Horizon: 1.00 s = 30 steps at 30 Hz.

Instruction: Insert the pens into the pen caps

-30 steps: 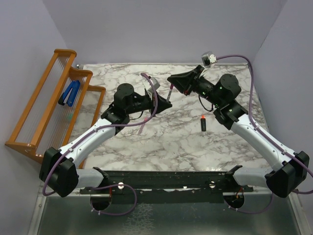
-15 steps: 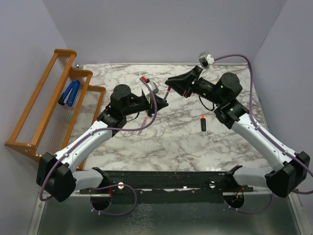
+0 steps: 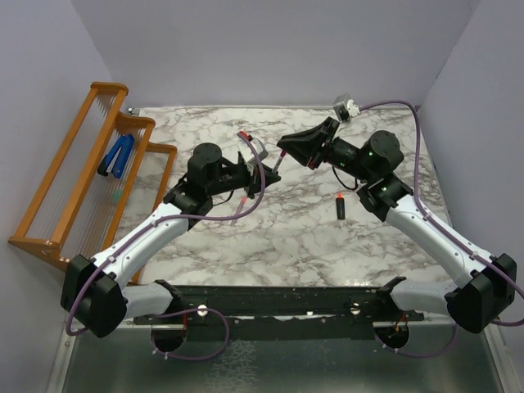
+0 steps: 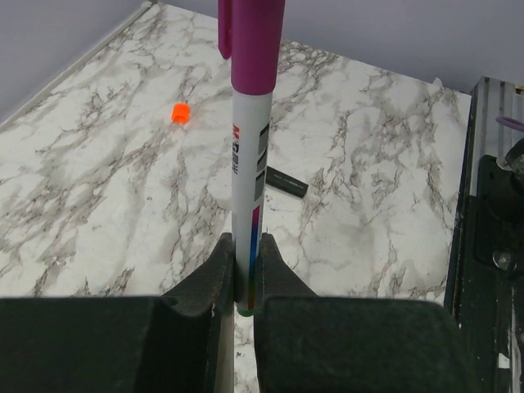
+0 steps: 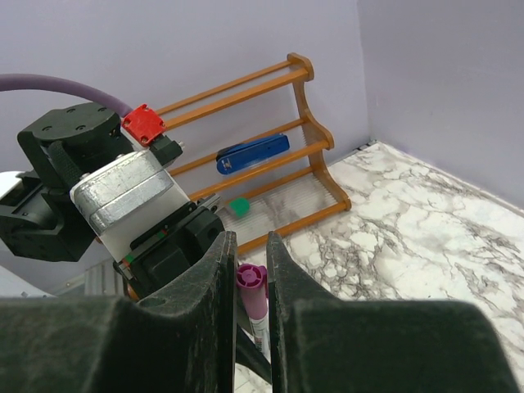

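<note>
— Whereabouts, the white pen (image 4: pixel 246 205)?
— Held upright in the air above the middle of the counter (image 3: pixel 286 237), somewhat toward its far edge. Pinched low on the barrel by the left pincer (image 4: pixel 243 274), pressed tight from both sides.
— And the magenta cap (image 4: pixel 254 37)?
— Sitting over the pen's top end, clamped on either side by the right pincer (image 5: pixel 246 246). Impossible to say whether pushed fully home.
— Likely handling?
— Light and stiff, probably. Smooth plastic, so apt to slip or twist under a weak squeeze. Best gripped low on the barrel, as here, leaving the upper length free for the cap. Cap tiny and round, easy to tilt. Better driven straight along the barrel than at an angle.
— Looks?
— Slim white barrel with grey blocks, small red lettering and a rainbow band near the grip. Glossy magenta-purple cap with a clip down one side.
— Further out?
— Black marker (image 3: pixel 340 206) lying flat right of the counter's middle, orange-red tip toward the far edge. Orange cap (image 4: pixel 181 112) loose on the marble, apart from the marker. At the left edge, a wooden rack (image 3: pixel 110 86) carrying a blue clip (image 3: pixel 117 155).
</note>
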Available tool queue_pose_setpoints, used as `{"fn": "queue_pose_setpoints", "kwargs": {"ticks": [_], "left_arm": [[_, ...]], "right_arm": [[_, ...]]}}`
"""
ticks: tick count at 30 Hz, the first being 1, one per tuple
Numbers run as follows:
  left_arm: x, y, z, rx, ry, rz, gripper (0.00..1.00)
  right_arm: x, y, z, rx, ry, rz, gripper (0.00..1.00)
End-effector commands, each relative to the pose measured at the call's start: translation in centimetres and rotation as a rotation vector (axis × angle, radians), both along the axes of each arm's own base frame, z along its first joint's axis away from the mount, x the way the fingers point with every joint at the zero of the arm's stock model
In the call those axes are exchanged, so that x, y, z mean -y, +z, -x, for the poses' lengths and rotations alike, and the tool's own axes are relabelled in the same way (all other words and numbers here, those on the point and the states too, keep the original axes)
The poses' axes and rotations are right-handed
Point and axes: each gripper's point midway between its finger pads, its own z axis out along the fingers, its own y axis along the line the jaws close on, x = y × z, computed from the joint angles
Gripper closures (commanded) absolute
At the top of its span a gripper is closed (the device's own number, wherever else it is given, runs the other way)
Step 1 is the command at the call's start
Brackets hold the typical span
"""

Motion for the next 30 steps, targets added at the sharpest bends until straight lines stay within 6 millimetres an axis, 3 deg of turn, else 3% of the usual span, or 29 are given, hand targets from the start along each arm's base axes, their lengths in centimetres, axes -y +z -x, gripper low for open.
{"fn": "queue_pose_setpoints", "kwargs": {"ticks": [1,11,16,23,30], "left_arm": [[-3.0,21.4,2.1,0.518,0.085,0.444,1.00],[-3.3,25.5,4.6,0.549,0.002,0.544,1.00],[-3.8,26.9,5.6,0.584,-0.006,0.562,1.00],[-3.8,27.1,5.6,0.595,-0.006,0.559,1.00],[-4.0,26.9,5.4,0.600,0.009,0.560,1.00]], "right_arm": [[-0.6,-18.5,7.8,-0.632,0.249,0.330,0.99],[-0.8,-21.0,8.9,-0.670,0.257,0.346,0.99],[-0.8,-23.5,9.8,-0.713,0.261,0.372,0.99],[-0.4,-25.8,10.8,-0.762,0.262,0.399,1.00],[-0.7,-25.3,11.3,-0.766,0.291,0.374,1.00]]}}
